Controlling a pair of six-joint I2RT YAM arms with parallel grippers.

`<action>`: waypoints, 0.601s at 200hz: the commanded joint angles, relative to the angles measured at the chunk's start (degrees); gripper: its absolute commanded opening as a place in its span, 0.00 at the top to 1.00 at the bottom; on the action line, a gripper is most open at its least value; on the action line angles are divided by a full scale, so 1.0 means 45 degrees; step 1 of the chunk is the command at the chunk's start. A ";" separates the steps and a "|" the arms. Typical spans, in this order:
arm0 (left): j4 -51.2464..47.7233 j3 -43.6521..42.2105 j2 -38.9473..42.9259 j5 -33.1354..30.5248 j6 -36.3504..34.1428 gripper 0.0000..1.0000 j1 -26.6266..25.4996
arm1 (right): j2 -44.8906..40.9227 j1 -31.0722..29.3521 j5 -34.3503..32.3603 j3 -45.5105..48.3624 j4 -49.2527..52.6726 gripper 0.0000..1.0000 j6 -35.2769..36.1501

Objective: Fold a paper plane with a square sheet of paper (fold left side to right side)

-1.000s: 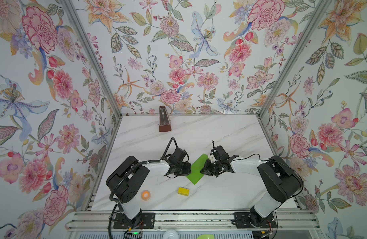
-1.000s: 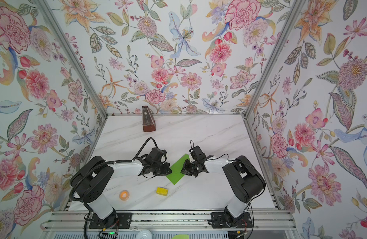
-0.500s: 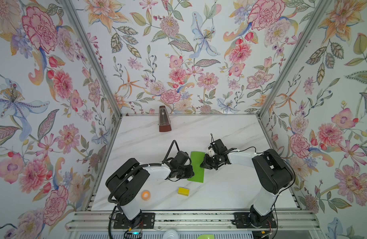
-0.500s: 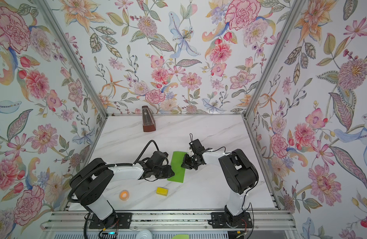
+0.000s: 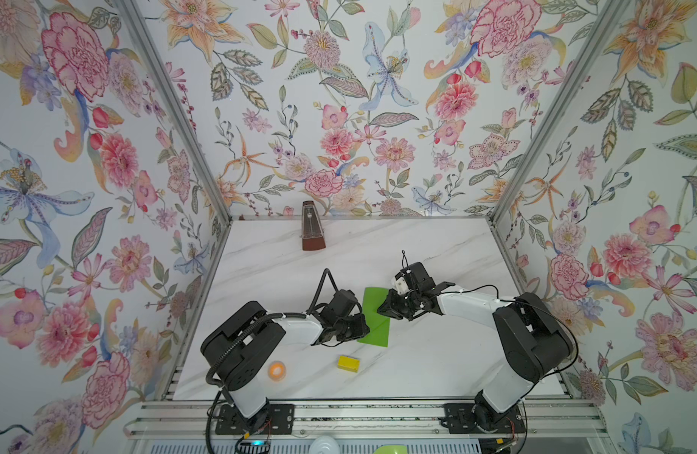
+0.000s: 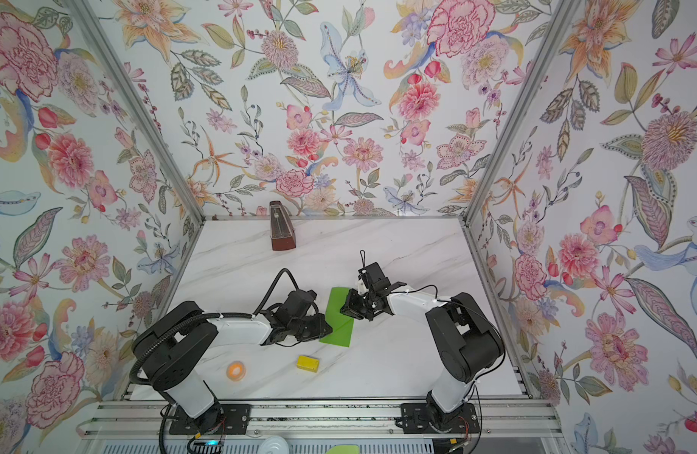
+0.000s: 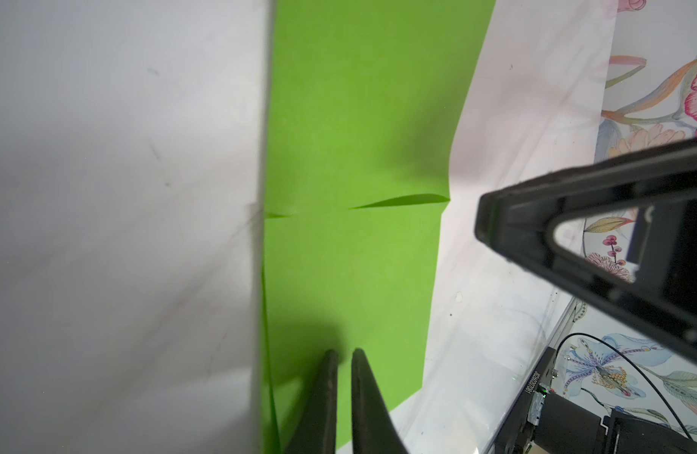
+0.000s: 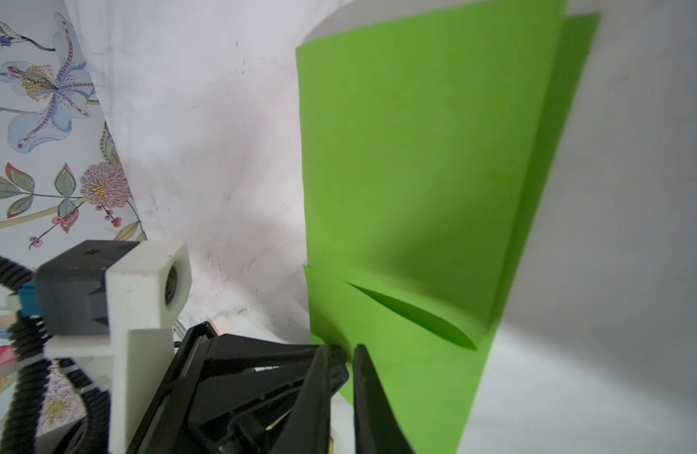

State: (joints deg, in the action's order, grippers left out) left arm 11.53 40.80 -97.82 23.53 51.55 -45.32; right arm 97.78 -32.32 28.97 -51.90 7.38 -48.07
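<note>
The square sheet of paper (image 5: 378, 314) (image 6: 341, 318) is lime green and lies folded in half as a narrow strip on the white marble table, between the two arms. Its upper layer (image 8: 417, 157) arches a little off the lower one, and a short crease crosses it (image 7: 398, 201). My left gripper (image 5: 365, 329) (image 6: 328, 328) (image 7: 344, 351) is shut, its tips down on the strip's near left part. My right gripper (image 5: 380, 308) (image 6: 343, 308) (image 8: 343, 348) is slightly open, its tips at the strip's right edge. No paper plane shape shows.
A small yellow block (image 5: 348, 363) and an orange roll (image 5: 277, 370) lie near the table's front. A brown metronome (image 5: 312, 232) stands at the back edge. Flowered walls close three sides, and a metal rail (image 5: 358, 416) runs along the front.
The green strip has turned from lying diagonally to lying front to back. The left gripper hardly moved, the right one moved farther back.
</note>
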 commanded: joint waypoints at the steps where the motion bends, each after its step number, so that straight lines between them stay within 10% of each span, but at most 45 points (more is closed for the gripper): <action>1: -0.0226 -0.0272 -0.0154 -0.0330 0.0273 0.87 -0.0183 | 0.0565 -0.0190 0.0280 0.0290 -0.0501 0.87 -0.0442; 64: -0.0109 -0.0358 0.1026 -0.0984 -0.0077 0.83 -0.0007 | 0.1844 -0.0128 0.0276 -0.0099 0.0490 0.92 0.1253; 120: -0.0930 0.0574 0.1080 -0.0741 -0.1924 0.58 0.2043 | 0.2451 0.0032 0.1074 -0.0327 0.0735 0.93 0.2945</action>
State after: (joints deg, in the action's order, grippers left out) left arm 11.03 40.34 -91.90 20.56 48.05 -39.86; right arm 105.89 -32.49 34.22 -53.65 6.37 -39.97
